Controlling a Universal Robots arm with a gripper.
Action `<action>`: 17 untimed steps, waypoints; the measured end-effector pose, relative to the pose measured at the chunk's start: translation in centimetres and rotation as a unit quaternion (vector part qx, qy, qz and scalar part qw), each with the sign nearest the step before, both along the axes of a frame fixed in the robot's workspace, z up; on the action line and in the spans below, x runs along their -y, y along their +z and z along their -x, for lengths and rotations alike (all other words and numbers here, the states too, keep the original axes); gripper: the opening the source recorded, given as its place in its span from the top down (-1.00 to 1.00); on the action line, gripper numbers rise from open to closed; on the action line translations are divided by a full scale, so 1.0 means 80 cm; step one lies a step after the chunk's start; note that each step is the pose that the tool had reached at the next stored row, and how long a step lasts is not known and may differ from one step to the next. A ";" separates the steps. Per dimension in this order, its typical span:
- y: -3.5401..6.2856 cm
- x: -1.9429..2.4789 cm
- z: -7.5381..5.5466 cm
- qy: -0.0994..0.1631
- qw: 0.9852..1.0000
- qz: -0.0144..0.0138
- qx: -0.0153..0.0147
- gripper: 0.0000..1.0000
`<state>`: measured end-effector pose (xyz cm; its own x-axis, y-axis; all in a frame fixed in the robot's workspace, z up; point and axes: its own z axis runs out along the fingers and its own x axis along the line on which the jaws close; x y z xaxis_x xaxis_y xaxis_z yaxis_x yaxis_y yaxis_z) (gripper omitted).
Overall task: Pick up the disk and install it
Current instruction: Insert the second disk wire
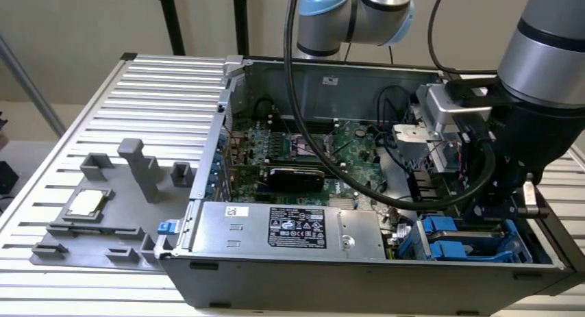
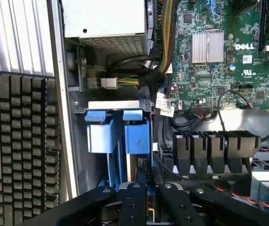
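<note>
**Gripper lowered at the blue drive cage inside the open computer case**

An open grey metal computer case [image 1: 366, 194] was seen lying on a slatted white metal table [image 1: 137, 84]. Inside it, a green motherboard [image 1: 311, 146] was visible, with a silver power supply box bearing a black label [image 1: 283, 228] at the near edge. The black gripper [image 2: 146, 181] was positioned low in the corner of the case at the exterior view's right, directly above the blue plastic drive cage [image 1: 462, 238]. In the wrist view its black fingers [image 2: 140, 176] were drawn close together, a narrow gap between them, over blue plastic parts [image 2: 118, 134]. Whether anything was clamped between them could not be told. The disk could not be made out for certain; only blue rails and tabs were seen within the cage. A grey plastic fixture tray [image 1: 101, 214] lay on the table at the exterior view's left, with a small square silver chip [image 1: 85, 203] resting on it.
</note>
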<state>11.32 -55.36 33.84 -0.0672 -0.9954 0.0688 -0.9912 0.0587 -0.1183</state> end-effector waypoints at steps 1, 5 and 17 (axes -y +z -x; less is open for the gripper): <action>0.000 0.0002 0.000 0.000 1.000 0.000 0.000 1.00; -0.002 0.0009 0.000 0.000 1.000 -0.002 0.000 1.00; -0.007 0.0023 0.000 0.000 1.000 -0.007 0.000 -1.00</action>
<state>11.33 -55.54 33.31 -0.0671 -0.9962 0.0555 -0.9912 0.0602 -0.1175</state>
